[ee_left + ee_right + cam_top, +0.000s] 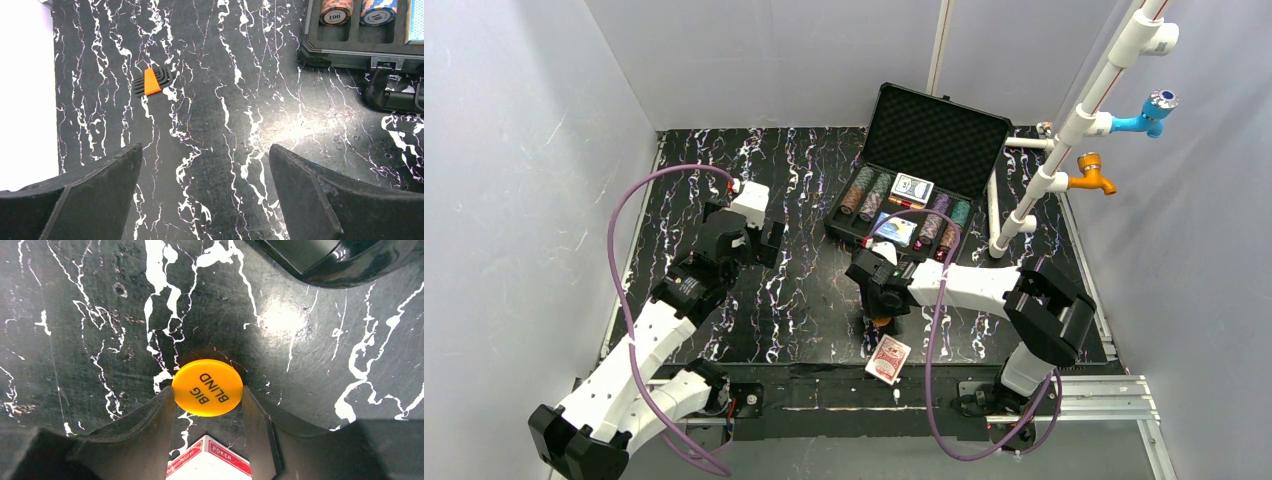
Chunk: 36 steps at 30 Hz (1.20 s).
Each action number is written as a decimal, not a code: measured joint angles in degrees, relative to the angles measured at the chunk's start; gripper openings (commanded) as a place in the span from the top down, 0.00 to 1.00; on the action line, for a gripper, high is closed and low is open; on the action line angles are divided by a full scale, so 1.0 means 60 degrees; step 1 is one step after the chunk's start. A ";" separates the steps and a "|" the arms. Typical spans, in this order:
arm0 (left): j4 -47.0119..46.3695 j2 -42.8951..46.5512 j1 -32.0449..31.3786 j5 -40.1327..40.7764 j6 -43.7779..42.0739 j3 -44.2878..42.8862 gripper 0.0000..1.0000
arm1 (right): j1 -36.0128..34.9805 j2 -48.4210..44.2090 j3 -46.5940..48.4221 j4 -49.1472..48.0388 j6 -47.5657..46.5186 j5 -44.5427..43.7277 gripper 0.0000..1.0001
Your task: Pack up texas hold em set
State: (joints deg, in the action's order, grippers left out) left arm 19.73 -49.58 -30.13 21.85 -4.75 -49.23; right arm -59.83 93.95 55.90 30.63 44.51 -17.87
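The black case (876,118) lies open at the back of the table, egg-crate foam in its lid. Rows of poker chips (864,192) and two card decks (894,228) fill its tray. My right gripper (207,396) is shut on an orange disc (207,387) marked BIG BLIND, held by its edges just over the marble top. A red poker deck (210,460) lies behind the jaws, near the table's front edge (888,359). My left gripper (205,165) hangs open over bare marble, left of the case (345,55), with nothing between its fingers.
An orange-and-black hex key set (152,81) lies on the marble ahead of the left gripper. A white pipe frame (1064,150) with a blue and an orange tap stands right of the case. A glossy black shape (325,260) sits beyond the right gripper.
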 measured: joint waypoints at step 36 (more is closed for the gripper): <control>0.0000 -0.0084 0.0000 0.0004 -0.0029 0.0000 0.02 | 0.0004 -0.0233 0.1293 0.0193 -0.0503 -0.0171 0.60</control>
State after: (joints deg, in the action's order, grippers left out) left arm 19.73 -50.09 -30.13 21.87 -4.93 -49.23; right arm -59.81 92.55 63.66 31.79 41.50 -18.90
